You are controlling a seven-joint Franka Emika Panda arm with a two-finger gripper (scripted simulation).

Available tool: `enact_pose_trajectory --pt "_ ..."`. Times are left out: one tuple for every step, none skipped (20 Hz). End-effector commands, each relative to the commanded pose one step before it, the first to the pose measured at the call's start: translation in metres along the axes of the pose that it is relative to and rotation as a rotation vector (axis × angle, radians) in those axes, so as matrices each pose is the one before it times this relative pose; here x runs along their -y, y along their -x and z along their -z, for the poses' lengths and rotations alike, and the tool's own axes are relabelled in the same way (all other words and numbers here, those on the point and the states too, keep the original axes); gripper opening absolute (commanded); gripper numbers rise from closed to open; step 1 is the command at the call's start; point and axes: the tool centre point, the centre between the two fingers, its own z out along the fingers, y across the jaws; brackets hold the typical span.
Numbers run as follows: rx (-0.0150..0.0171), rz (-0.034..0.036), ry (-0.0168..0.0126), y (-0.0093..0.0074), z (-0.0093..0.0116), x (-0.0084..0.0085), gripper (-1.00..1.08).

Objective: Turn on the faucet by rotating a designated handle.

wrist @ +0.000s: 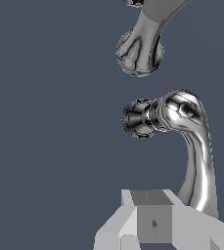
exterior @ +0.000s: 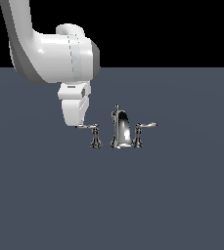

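Note:
The chrome faucet stands mid-floor: a tall curved spout with a thin rod on top, between two lever handles. The handle on the exterior view's left has its thin arm pointing left. My white gripper hangs over that arm's outer end, its tip touching or just beside it, fingers drawn together with nothing between them. In the wrist view the handle runs from its pedestal toward my gripper and passes close beside the finger block. The spout's base lies beyond.
The twin handle, its arm pointing right, stands on the far side of the spout. The flat grey-blue floor spreads all around the faucet. My arm's large white link hangs above at the exterior view's left.

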Motion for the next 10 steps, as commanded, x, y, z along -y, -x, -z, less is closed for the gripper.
enact_pose_trajectory --pt "-0.00082 0.00628 0.00666 0.00668 -0.00006 -0.0124 -1.0" --pt "0.0 0.0 0.0 0.00136 0.0 -0.00338 -1.0" --pt "0.0 0.0 0.0 0.0 0.0 0.0 -1.0" --pt "0.0006 -0.01205 -0.00847 -0.00816 0.00015 0.00858 -1.0" --pt "-0.00001 0.00056 0.0004 -0.00066 0.00003 -0.00316 -1.0" --pt "-0.00002 0.00079 0.00057 -0.00053 -0.00006 -0.00318 -1.0" --pt "-0.00001 0.00056 0.0004 -0.00067 0.00004 -0.00319 -1.0" --pt "-0.00001 0.00056 0.0004 -0.00067 0.00004 -0.0032 -1.0" --pt "-0.00002 0.0008 0.00057 -0.00055 -0.00005 -0.00322 -1.0" --pt "-0.00001 0.00056 0.0004 -0.00068 0.00004 -0.00322 -1.0"
